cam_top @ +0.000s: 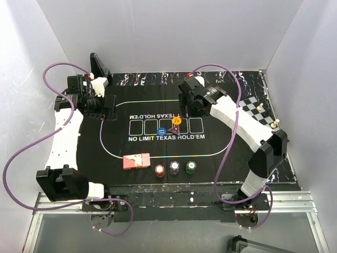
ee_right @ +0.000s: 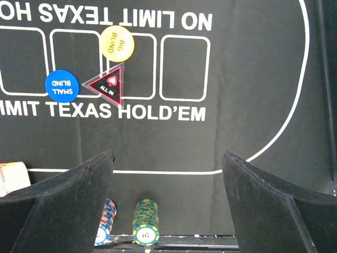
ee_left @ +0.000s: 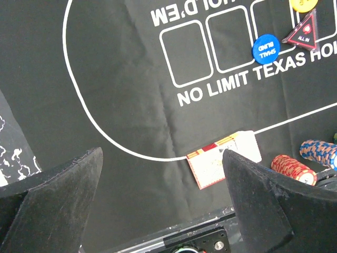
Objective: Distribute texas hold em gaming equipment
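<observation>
**A:** Start at the left. What is the left gripper (cam_top: 100, 110) doing?

**B:** Its fingers are apart with nothing between them. It hangs over the far-left curve of the mat (cam_top: 116, 145).

**A:** And the deck (cam_top: 136, 161)?

**B:** It lies on the near white line, long axis running left to right, a little skewed. From that gripper it lies toward the near edge and inward. The wrist view puts it just beside one finger (ee_left: 263, 205).

**A:** So the left arm takes it?

**B:** I'd judge so, since it looks the nearer arm. The jaws would likely have to turn to close across the short side.

**A:** What's further right?

**B:** Three chip stacks (cam_top: 174, 168) stand in a row beside the deck. Beyond them, the blue chip (cam_top: 162, 130), marker (cam_top: 172, 128) and orange chip (cam_top: 177, 120) are bunched on the centre boxes.

**A:** And the right gripper (cam_top: 190, 105)?

**B:** It is also spread wide and empty, just beyond those three, so it's the closer arm for them.
</observation>
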`<state>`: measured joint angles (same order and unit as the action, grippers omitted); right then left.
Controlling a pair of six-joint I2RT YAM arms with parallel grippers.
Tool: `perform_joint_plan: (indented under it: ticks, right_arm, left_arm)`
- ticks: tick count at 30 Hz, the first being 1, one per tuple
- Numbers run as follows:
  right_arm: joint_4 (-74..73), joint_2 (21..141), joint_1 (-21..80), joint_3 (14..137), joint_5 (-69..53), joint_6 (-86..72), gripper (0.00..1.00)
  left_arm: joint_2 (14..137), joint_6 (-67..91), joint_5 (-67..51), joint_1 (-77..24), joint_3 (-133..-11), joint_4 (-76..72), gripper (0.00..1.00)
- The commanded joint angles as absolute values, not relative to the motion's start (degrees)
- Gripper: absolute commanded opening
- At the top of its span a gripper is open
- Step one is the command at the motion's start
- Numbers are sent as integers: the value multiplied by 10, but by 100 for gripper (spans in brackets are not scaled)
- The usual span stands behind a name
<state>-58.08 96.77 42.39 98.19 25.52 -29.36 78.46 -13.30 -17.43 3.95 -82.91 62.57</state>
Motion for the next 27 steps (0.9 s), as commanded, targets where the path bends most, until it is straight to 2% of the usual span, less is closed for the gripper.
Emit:
perform_joint_plan:
  ticks: [1, 13, 20, 27]
  right_arm:
    - [-521, 988, 420, 985, 208, -282, 90]
    - [-442, 1155, 425, 1064, 55, -293, 83]
    - [-424, 1203, 435, 1077, 54, -295, 76]
    - [-428, 1259, 463, 1123, 43, -282, 73]
  left_arm:
    - [785, -131, -213, 39, -825, 597, 98]
    - [792, -172, -275, 39, -787, 598, 98]
    - [805, -183, -287, 39, -779, 606, 98]
    - [797, -168, -290, 40, -771, 601, 98]
